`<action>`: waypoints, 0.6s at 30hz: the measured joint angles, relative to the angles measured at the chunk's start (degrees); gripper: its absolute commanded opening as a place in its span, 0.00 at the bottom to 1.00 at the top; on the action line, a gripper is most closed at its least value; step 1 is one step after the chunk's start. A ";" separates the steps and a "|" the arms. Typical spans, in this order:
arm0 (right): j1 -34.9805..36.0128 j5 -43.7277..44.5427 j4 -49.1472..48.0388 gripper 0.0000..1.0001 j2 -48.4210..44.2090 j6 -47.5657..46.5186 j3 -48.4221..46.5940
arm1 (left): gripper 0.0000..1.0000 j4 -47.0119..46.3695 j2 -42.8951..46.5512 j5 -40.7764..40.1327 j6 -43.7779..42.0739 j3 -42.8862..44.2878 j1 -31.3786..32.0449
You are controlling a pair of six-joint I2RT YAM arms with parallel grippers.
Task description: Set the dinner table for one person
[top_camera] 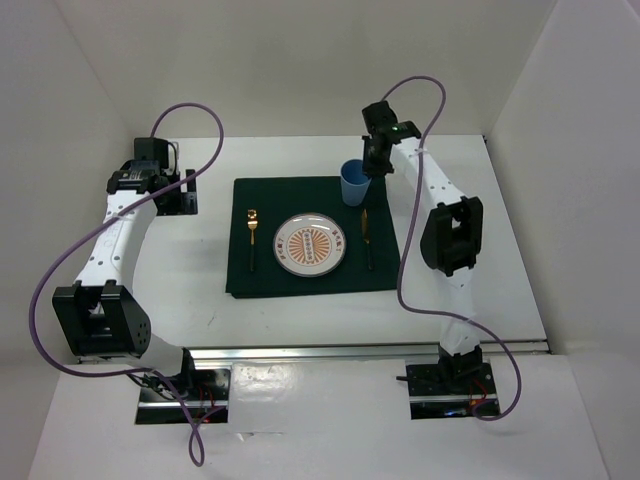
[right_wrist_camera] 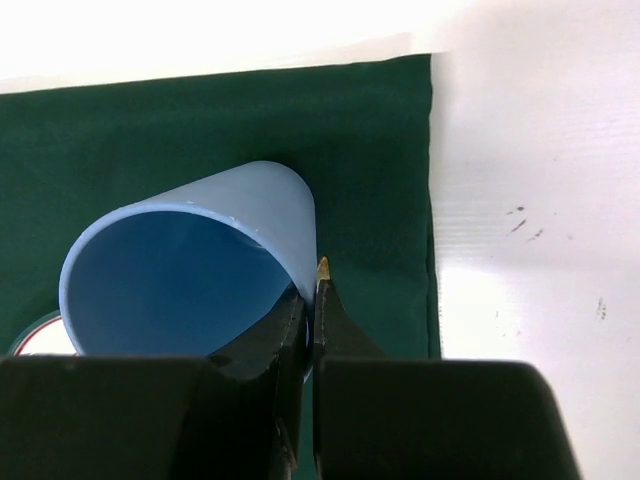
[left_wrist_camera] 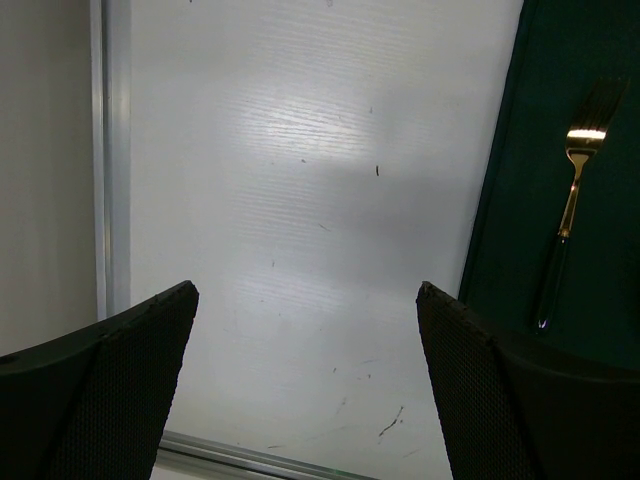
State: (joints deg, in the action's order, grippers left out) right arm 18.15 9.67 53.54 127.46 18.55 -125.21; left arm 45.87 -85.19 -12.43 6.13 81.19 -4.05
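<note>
A dark green placemat (top_camera: 300,280) lies on the white dinner table (top_camera: 480,270). On it are a patterned plate (top_camera: 312,244), a gold fork (top_camera: 252,238) to the plate's left and a gold knife (top_camera: 366,238) to its right. The fork also shows in the left wrist view (left_wrist_camera: 572,205). A blue cup (top_camera: 353,182) stands at the mat's far right corner. My right gripper (right_wrist_camera: 312,300) is shut on the rim of the blue cup (right_wrist_camera: 190,270), one finger inside and one outside. My left gripper (left_wrist_camera: 305,330) is open and empty over bare table left of the mat.
White walls enclose the table at the back and both sides. A metal rail (top_camera: 360,350) runs along the near edge, and another rail (left_wrist_camera: 112,160) shows in the left wrist view. The edge of the placemat (left_wrist_camera: 495,190) lies right of my left fingers.
</note>
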 measured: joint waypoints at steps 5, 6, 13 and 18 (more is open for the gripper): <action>-0.09 -0.90 -0.39 0.35 2.16 0.31 -0.11 | 0.96 -0.02 0.02 0.13 0.00 0.00 0.00; -0.20 -1.29 -0.44 0.52 2.16 0.46 -0.15 | 0.96 -0.04 0.02 0.13 0.00 0.00 0.00; -0.31 -2.29 -0.46 0.77 3.30 0.50 -0.15 | 0.96 -0.02 0.02 0.74 0.00 0.00 0.00; -0.63 -4.22 -0.44 0.79 3.67 0.42 -1.49 | 0.96 -0.04 0.02 1.20 -0.07 -0.17 0.00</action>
State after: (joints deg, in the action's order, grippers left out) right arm 17.52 5.45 53.10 131.13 18.96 -126.69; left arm 45.82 -85.17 -11.22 6.07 81.01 -4.05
